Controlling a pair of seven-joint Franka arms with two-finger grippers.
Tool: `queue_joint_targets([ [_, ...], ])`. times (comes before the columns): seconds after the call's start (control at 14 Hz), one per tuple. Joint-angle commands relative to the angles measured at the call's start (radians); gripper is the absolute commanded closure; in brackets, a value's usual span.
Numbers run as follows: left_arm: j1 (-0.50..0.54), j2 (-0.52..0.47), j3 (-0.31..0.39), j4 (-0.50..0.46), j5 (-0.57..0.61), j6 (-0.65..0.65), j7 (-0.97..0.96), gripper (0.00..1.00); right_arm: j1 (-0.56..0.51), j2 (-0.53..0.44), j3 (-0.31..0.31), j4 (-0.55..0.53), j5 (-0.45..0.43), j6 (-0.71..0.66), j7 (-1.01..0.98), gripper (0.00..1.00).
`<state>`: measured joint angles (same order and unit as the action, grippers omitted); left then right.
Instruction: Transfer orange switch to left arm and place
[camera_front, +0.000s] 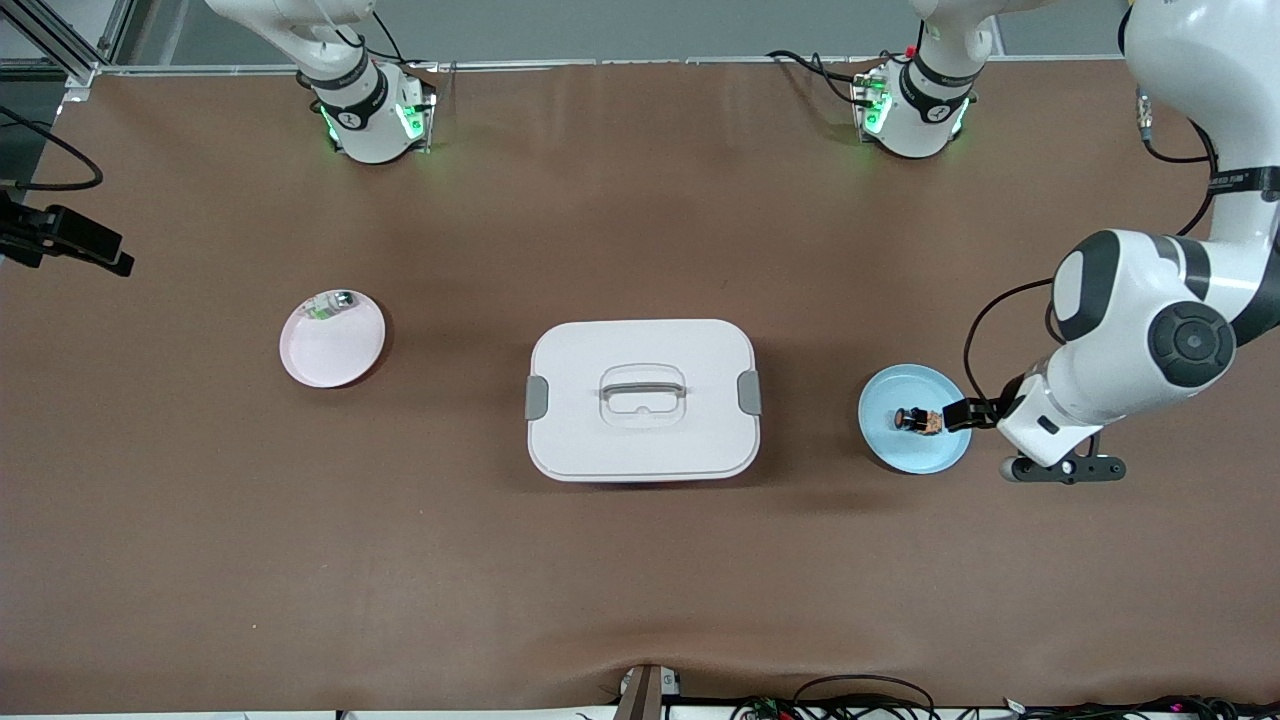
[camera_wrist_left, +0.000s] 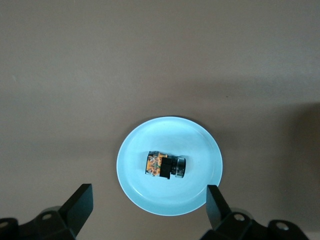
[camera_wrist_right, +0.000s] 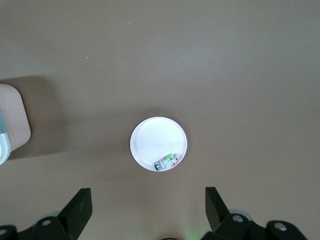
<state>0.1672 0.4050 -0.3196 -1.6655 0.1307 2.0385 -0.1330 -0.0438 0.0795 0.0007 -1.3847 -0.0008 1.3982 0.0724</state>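
The orange switch (camera_front: 918, 420), a tiny black cylinder with an orange end, lies on its side on a light blue plate (camera_front: 893, 445). My left gripper (camera_front: 968, 414) is open and empty, well above the plate's edge toward the left arm's end of the table. In the left wrist view the switch (camera_wrist_left: 165, 166) lies mid-plate (camera_wrist_left: 145, 195), apart from the open left gripper (camera_wrist_left: 150, 210). The white box (camera_front: 600, 445) stands at the table's middle. My right gripper (camera_wrist_right: 147, 210) is open and empty, high over the table; it shows at the left edge of the front view.
A pink plate (camera_front: 330, 360) toward the right arm's end holds a small silvery-green component (camera_front: 330, 303); both show in the right wrist view, plate (camera_wrist_right: 152, 137) and component (camera_wrist_right: 167, 162), with the box's corner (camera_wrist_right: 12, 120). My right gripper (camera_front: 70, 240) juts over the table's edge.
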Motion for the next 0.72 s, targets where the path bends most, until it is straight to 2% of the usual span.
queue_joint_targets([
  [0.0, 0.032, -0.061, -0.004, -0.003, -0.008, -0.024, 0.090, 0.00, -0.022, -0.044, 0.007, -0.042, 0.036, 0.021, 0.015, 0.00],
  [0.21, 0.058, -0.116, -0.007, -0.002, -0.022, -0.024, 0.090, 0.00, -0.022, -0.052, 0.007, -0.042, 0.036, 0.030, 0.015, 0.00],
  [0.64, 0.093, -0.215, 0.001, 0.007, -0.126, -0.024, 0.078, 0.00, -0.021, -0.055, 0.009, -0.042, 0.036, 0.030, 0.015, 0.00],
])
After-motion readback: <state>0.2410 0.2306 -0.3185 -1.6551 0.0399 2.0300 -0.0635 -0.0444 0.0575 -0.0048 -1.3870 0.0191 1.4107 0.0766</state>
